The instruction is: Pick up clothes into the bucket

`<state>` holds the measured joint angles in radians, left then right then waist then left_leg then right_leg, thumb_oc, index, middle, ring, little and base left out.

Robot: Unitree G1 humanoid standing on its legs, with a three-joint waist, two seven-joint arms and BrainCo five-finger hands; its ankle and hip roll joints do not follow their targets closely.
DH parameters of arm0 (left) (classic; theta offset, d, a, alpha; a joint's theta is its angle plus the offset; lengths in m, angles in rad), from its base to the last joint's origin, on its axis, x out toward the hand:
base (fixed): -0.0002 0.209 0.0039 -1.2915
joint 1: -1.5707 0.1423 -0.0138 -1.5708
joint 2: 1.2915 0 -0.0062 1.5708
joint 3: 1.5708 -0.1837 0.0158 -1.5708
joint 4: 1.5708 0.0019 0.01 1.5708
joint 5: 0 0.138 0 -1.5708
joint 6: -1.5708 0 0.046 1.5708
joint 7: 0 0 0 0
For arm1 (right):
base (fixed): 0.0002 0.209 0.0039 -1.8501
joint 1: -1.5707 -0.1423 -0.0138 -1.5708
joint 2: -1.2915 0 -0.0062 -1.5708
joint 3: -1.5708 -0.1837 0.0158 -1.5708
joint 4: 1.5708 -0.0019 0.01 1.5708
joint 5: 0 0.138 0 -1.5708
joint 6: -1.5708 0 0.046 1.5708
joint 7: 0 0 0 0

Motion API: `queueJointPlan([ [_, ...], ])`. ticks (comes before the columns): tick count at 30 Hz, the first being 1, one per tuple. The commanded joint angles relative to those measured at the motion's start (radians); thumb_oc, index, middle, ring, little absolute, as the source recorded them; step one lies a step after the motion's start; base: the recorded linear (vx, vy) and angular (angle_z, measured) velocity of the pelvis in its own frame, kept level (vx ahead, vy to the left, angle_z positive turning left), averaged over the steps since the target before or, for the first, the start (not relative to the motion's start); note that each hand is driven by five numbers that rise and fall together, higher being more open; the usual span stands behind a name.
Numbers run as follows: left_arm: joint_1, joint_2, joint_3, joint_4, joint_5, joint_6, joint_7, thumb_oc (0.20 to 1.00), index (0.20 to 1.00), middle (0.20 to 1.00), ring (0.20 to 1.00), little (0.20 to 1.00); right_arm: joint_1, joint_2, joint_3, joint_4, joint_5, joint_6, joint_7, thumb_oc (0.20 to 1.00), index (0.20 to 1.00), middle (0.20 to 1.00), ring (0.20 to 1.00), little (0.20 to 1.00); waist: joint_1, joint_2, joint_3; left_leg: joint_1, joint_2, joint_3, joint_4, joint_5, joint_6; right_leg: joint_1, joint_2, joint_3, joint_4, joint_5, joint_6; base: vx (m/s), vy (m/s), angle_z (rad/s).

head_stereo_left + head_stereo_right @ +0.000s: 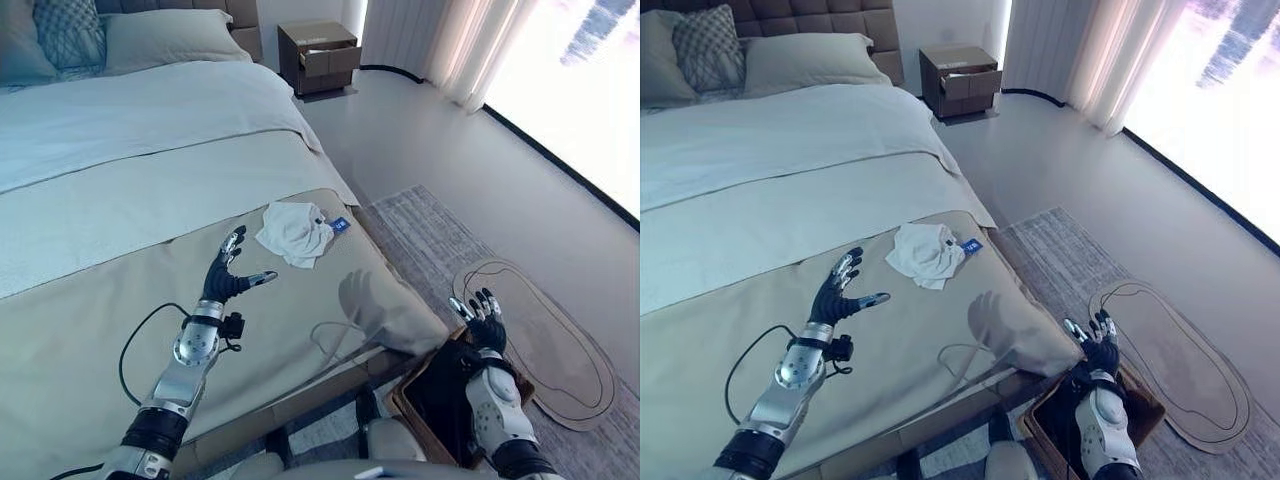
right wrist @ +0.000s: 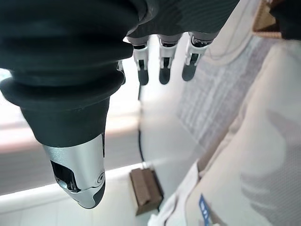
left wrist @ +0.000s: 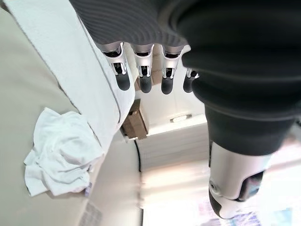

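The bucket (image 1: 440, 395) sits on the floor at the foot corner of the bed (image 1: 120, 200), directly under the right arm. That arm covers much of it, and the lower edge of the head views cuts it off, so only part of a brown rim and a dark interior can be made out. Its full outline cannot be determined.

The clothes (image 1: 295, 232) are a single crumpled white garment of soft, creased fabric, bunched into an irregular lump with no clear sleeves or legs. It lies on the beige bed cover near the bed's right edge. Its long axis runs roughly from the head of the bed toward the foot corner. A small blue tag (image 1: 339, 224) lies just beside it on the edge side; whether the tag is attached cannot be determined.

The left hand (image 1: 228, 272) hangs above the beige cover, near the garment but apart from it. Its fingers are spread and straight, the thumb held out to the side, and it holds nothing. In the left wrist view the dark fingertips (image 3: 143, 82) point past the garment (image 3: 61, 155).

The right hand (image 1: 483, 318) is raised above the bucket beside the bed's corner, with fingers extended upward and nothing in them.

A flat, oval brown mat (image 1: 545, 340) with a dark outline lies on the grey woven rug (image 1: 430, 240). A brown nightstand (image 1: 320, 55) stands by the pillows (image 1: 170, 38), its drawer partly out.
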<state>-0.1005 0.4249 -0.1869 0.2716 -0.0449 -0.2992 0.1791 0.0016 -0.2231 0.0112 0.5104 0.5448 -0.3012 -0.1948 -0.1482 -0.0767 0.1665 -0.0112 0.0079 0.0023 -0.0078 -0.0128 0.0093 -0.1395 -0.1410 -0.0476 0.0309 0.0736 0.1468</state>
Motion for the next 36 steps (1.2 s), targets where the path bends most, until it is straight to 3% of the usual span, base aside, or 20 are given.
queueJointPlan([
  [1, -0.139, 0.027, -0.023, 0.009, 0.111, -0.036, 0.039, 1.0, 1.0, 1.0, 1.0, 1.0, -0.034, -0.036, -0.021, -0.078, 0.016, -0.062, 0.01, 1.0, 1.0, 1.0, 1.0, 1.0, -0.016, -0.019, 0.002, -0.022, -0.006, 0.084, 0.088, -0.07, 0.011, -0.017, -0.035, -0.003, 0.026, 0.043, 0.028, -0.03, -0.074, -0.1],
  [7, -0.265, 0.058, -0.079, 0.082, 0.254, -0.03, 0.101, 1.0, 1.0, 1.0, 1.0, 1.0, -0.017, -0.057, -0.019, -0.119, 0.004, -0.083, 0.016, 1.0, 1.0, 1.0, 1.0, 1.0, -0.052, 0.005, 0.047, -0.081, 0.023, 0.083, 0.1, -0.057, -0.014, -0.09, -0.019, 0.004, 0.06, 0.019, 0.012, -0.03, -0.089, -0.01],
  [9, -0.301, 0.075, -0.089, 0.106, 0.31, -0.021, 0.135, 1.0, 1.0, 1.0, 1.0, 1.0, -0.018, -0.068, -0.008, -0.124, 0.01, -0.094, 0.022, 1.0, 1.0, 1.0, 1.0, 1.0, -0.061, 0.006, 0.065, -0.113, 0.036, 0.084, 0.164, -0.079, -0.02, -0.112, -0.012, 0.01, 0.082, 0.003, 0.003, -0.01, -0.127, -0.02],
  [10, -0.321, 0.098, -0.084, 0.114, 0.357, -0.014, 0.176, 1.0, 1.0, 1.0, 1.0, 1.0, -0.029, -0.084, 0.018, -0.14, 0.021, -0.101, 0.037, 1.0, 1.0, 1.0, 1.0, 1.0, -0.061, -0.002, 0.1, -0.181, 0.051, 0.077, 0.345, -0.144, -0.025, -0.124, 0.006, 0.032, 0.126, -0.021, -0.016, -0.04, -0.138, -0.03],
  [13, -0.344, 0.107, -0.087, 0.115, 0.383, -0.009, 0.219, 1.0, 1.0, 1.0, 1.0, 1.0, -0.049, -0.096, 0.042, -0.143, 0.028, -0.107, 0.035, 1.0, 1.0, 1.0, 1.0, 1.0, -0.054, -0.008, 0.129, -0.231, 0.052, 0.061, 0.393, -0.145, -0.025, -0.155, 0.018, 0.048, 0.15, -0.028, -0.026, -0.1, -0.053, -0.24],
  [14, -0.394, 0.116, -0.107, 0.137, 0.42, 0.011, 0.284, 1.0, 1.0, 1.0, 1.0, 1.0, -0.082, -0.109, 0.052, -0.151, 0.045, -0.121, 0.014, 1.0, 1.0, 1.0, 1.0, 1.0, -0.024, -0.006, 0.171, -0.317, 0.023, -0.027, 0.347, -0.074, -0.043, -0.184, 0.022, 0.059, 0.155, -0.021, -0.019, -0.12, 0.057, -0.18],
  [15, -0.412, 0.126, -0.104, 0.135, 0.449, 0.026, 0.312, 1.0, 1.0, 1.0, 1.0, 1.0, -0.096, -0.115, 0.051, -0.159, 0.055, -0.129, 0.013, 1.0, 1.0, 1.0, 1.0, 1.0, -0.022, 0.0, 0.175, -0.363, 0.001, -0.065, 0.306, -0.033, -0.052, -0.214, 0.017, 0.055, 0.159, -0.016, -0.014, -0.12, 0.069, -0.09],
  [18, -0.416, 0.155, -0.077, 0.122, 0.477, 0.041, 0.337, 1.0, 1.0, 1.0, 1.0, 1.0, -0.102, -0.115, 0.059, -0.183, 0.046, -0.123, 0.011, 1.0, 1.0, 1.0, 1.0, 1.0, -0.029, 0.006, 0.182, -0.383, 0.028, -0.037, 0.309, -0.03, -0.05, -0.256, 0.016, 0.066, 0.193, -0.027, -0.01, -0.03, 0.102, -0.12],
  [20, -0.488, 0.186, -0.091, 0.161, 0.512, 0.064, 0.406, 1.0, 1.0, 1.0, 1.0, 1.0, -0.147, -0.119, 0.092, -0.202, 0.048, -0.133, 0.004, 1.0, 1.0, 1.0, 1.0, 1.0, -0.027, 0.01, 0.221, -0.423, 0.013, 0.007, 0.288, -0.014, -0.027, -0.334, 0.012, 0.088, 0.22, -0.024, -0.013, -0.1, 0.21, -0.12],
  [24, -0.532, 0.229, -0.066, 0.179, 0.542, 0.1, 0.461, 1.0, 1.0, 1.0, 1.0, 1.0, -0.177, -0.121, 0.106, -0.215, 0.042, -0.139, -0.014, 1.0, 1.0, 1.0, 1.0, 1.0, -0.024, 0.005, 0.256, -0.474, 0.006, 0.037, 0.275, -0.007, -0.017, -0.39, -0.003, 0.089, 0.21, -0.011, -0.007, -0.02, 0.097, -0.21],
  [36, -0.699, 0.357, -0.024, 0.234, 0.592, 0.198, 0.575, 1.0, 1.0, 1.0, 1.0, 1.0, -0.212, -0.133, 0.108, -0.267, 0.032, -0.146, -0.032, 1.0, 1.0, 1.0, 1.0, 1.0, -0.044, -0.009, 0.336, -0.592, -0.001, 0.069, 0.287, -0.012, -0.015, -0.487, -0.029, 0.065, 0.164, 0.036, 0.023, 0.0, 0.034, -0.05],
])
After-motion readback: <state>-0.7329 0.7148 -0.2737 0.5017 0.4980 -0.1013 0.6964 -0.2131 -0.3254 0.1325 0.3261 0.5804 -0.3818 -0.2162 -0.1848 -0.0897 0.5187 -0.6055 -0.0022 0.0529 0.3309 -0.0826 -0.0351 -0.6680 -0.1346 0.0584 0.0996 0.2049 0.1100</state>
